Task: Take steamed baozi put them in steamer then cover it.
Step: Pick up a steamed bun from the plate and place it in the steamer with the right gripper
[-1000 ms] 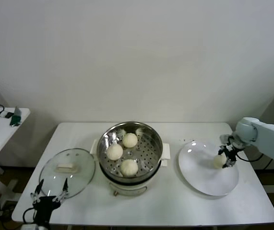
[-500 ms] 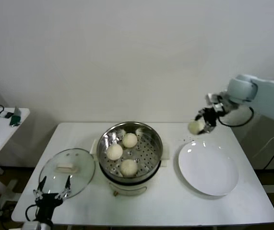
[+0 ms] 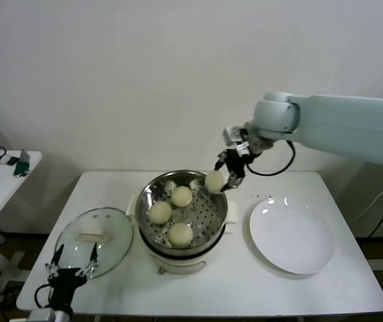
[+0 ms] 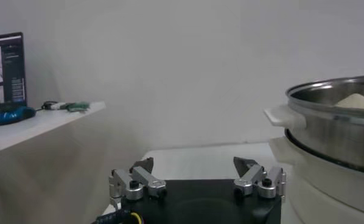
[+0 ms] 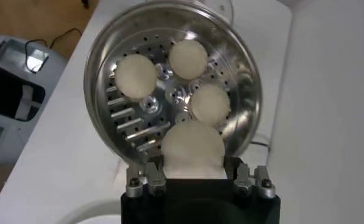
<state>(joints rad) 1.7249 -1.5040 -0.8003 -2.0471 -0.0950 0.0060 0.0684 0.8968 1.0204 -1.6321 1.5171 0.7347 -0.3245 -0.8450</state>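
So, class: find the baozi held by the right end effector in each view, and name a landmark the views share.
Head view: held baozi above the steamer's far right rim.
Left wrist view: not in it.
Right wrist view: between the end effector's fingers, above the basket's edge.
Shared landmark: the steel steamer.

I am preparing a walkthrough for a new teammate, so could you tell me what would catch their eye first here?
Most striking is the right gripper holding a baozi in the air above the far right rim of the steel steamer, where three more buns already sit. The glass lid lies off to the steamer's left, and an empty white plate lies to its right.
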